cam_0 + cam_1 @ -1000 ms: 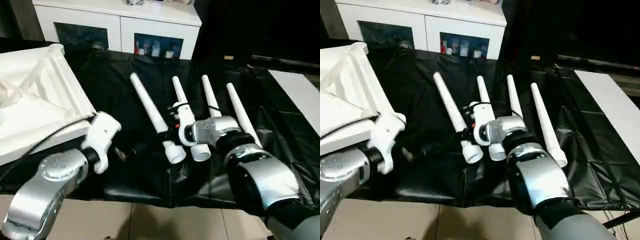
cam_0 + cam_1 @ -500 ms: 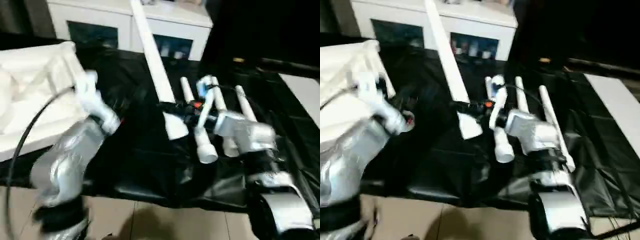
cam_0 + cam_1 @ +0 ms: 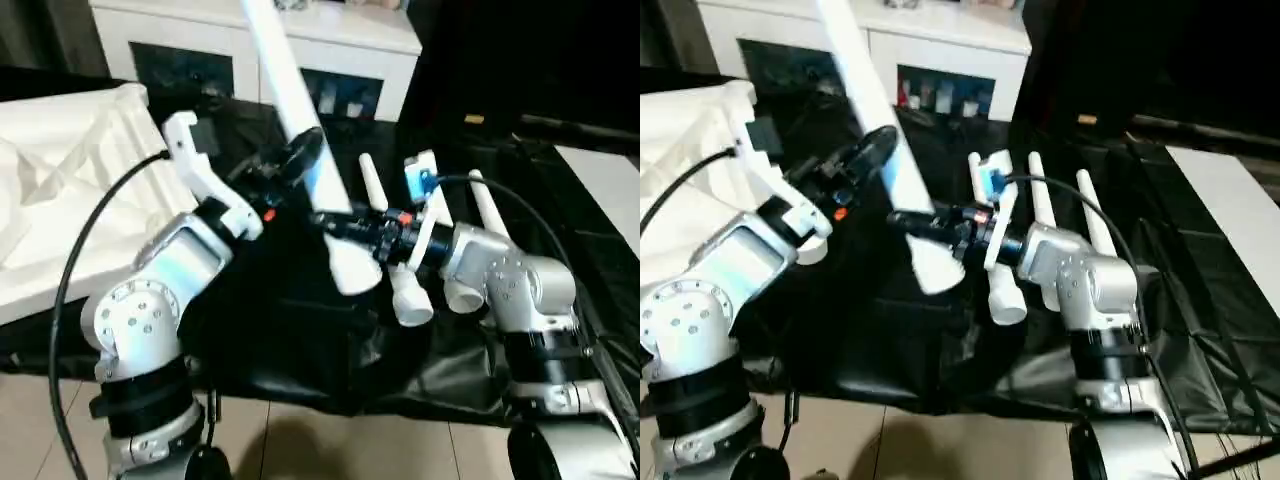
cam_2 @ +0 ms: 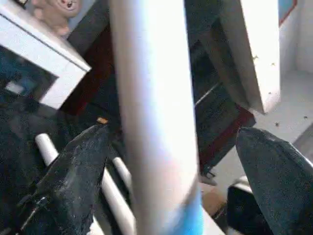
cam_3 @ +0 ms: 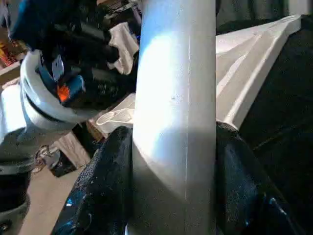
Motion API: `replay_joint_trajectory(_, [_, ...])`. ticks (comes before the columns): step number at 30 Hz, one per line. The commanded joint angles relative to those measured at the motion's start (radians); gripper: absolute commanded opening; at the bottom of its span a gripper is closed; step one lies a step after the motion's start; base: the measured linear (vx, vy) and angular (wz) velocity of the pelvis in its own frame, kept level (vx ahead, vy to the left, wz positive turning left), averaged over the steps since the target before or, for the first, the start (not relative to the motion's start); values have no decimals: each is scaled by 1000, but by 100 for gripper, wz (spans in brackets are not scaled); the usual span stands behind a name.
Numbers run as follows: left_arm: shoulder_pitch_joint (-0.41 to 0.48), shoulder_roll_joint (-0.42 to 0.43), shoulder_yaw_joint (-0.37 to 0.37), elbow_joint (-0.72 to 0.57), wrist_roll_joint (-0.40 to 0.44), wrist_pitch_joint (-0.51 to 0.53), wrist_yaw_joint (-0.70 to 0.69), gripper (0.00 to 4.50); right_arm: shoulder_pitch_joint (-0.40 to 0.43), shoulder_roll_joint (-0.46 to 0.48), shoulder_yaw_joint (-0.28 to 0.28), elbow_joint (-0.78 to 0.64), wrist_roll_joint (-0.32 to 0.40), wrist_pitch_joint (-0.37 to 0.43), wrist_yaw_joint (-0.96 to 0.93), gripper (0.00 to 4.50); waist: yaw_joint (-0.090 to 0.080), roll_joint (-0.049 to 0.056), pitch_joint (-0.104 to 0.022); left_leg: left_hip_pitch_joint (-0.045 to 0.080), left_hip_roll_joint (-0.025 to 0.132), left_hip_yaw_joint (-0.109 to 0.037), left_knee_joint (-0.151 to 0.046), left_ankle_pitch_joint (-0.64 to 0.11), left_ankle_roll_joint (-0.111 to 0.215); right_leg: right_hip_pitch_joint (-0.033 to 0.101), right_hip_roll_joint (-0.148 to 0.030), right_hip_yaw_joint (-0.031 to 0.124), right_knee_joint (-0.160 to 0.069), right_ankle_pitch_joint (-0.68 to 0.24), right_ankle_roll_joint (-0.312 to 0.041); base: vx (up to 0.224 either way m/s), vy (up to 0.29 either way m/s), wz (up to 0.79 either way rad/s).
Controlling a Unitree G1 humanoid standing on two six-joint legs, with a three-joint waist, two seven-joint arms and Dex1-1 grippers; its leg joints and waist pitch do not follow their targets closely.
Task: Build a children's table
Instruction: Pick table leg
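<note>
First leg lifted, none fitted yet
The right gripper (image 3: 345, 226) clamps one leg (image 3: 300, 150); the left gripper (image 4: 171, 161) gapes around it; three legs (image 3: 480, 205) and tabletop (image 3: 70, 190) wait.

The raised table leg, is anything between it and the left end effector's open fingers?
Nothing visible. The leg, clamped by the right end effector, already stands between the left end effector's open fingers, with gaps on both sides.

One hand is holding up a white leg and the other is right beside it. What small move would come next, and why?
Probably closing the left hand on the leg: its fingers stand wide open on either side of it, apart from it, while the right hand grips the thick end.
</note>
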Motion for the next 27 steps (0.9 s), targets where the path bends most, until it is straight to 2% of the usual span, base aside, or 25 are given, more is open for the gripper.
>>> replay_joint_trajectory(1, [-4,3,-26,5,-4,12,14,450,7,-4,-2,-43,21,11,-10,186,0,14,-58,2,38,-11,-80,-90,2,57,-88,54,-86,-148,-150,0,0,0])
replay_joint_trajectory(4, [4,23,-26,12,6,17,20,450,13,-9,12,-59,31,21,1,186,1,13,-59,1,38,-12,-80,-80,3,58,-89,54,-85,-143,-142,0,0,0])
replay_joint_trajectory(7, [6,35,-18,15,-9,25,18,414,16,-13,18,-64,33,27,3,186,1,12,-58,2,38,-12,-81,-75,-1,57,-89,54,-85,-148,-139,0,0,0])
replay_joint_trajectory(10, [7,62,-15,14,-31,45,6,401,17,-22,31,-66,39,39,8,186,0,13,-60,1,36,-12,-80,-56,-1,58,-88,54,-82,-116,-143,0,0,0])
replay_joint_trajectory(15, [16,89,-43,0,-64,70,-45,355,18,-30,53,-72,45,42,22,186,2,15,-59,1,37,-11,-81,-54,-6,58,-88,54,-80,-104,-149,0,0,0])
replay_joint_trajectory(18, [25,114,-73,-17,-82,98,-85,334,16,-30,64,-67,41,42,23,186,4,23,-59,4,38,-12,-82,-63,-15,56,-88,53,-79,-104,-151,0,0,0])
replay_joint_trajectory(20, [29,125,-79,-18,-89,105,-92,321,15,-33,69,-65,38,39,24,186,3,20,-59,4,37,-11,-82,-69,-17,57,-87,54,-80,-104,-150,0,0,0])
replay_joint_trajectory(26, [18,141,-69,-7,-112,106,-96,278,9,-40,74,-58,40,36,26,186,3,21,-60,3,37,-11,-82,-67,-21,60,-88,54,-78,-82,-157,0,0,0])
replay_joint_trajectory(27, [14,142,-68,-6,-118,103,-101,254,9,-41,75,-58,40,35,25,186,4,20,-60,3,37,-10,-82,-67,-22,60,-88,54,-79,-84,-157,0,0,0])
